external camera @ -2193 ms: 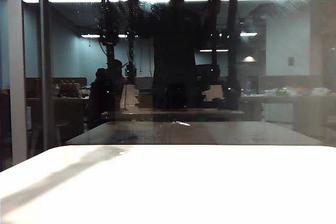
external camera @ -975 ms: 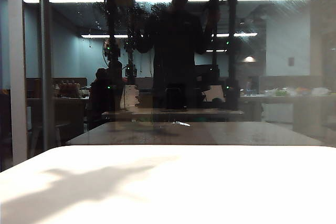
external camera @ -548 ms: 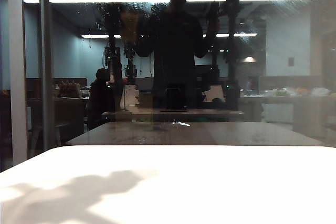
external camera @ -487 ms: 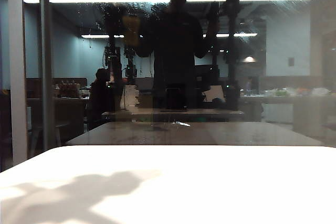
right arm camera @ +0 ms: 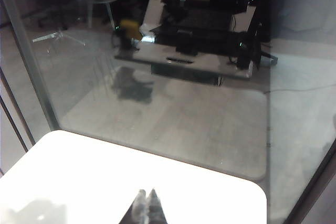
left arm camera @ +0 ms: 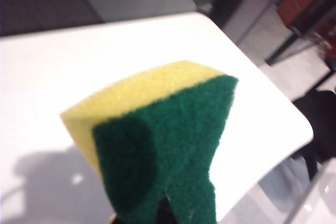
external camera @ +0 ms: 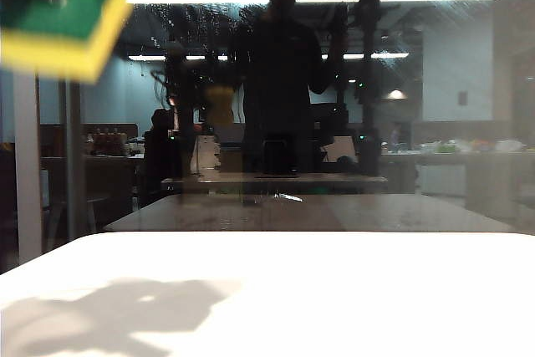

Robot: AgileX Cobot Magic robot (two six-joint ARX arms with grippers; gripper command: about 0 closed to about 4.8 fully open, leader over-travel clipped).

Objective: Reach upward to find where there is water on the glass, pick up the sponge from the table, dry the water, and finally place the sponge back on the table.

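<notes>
The sponge (external camera: 63, 14), only a dim yellow reflection in the glass (external camera: 451, 123) half a second earlier, is now filling the upper left corner of the exterior view, green side up and tilted, well above the surface (external camera: 334, 290). Its shadow on the surface has also been shifting and spreading below it. The left gripper (left arm camera: 157, 211) is carrying it with the jaws clamped narrow on the sponge, pinching the foam so that the green layer is creasing at the grip. In the left wrist view the sponge is hanging clear above the surface, touching nothing else. The right gripper (right arm camera: 146, 203) is held high up, back from the glass, fingertips pressed together and holding nothing. On the glass, whitish streaks of water (external camera: 180, 18) are showing to the right of the sponge, beside the bright light strips. Judging by this, the wiping pass is ending and the sponge is coming away from the glass for its return to the surface, though the remaining streaks are suggesting the drying may not be complete.
</notes>
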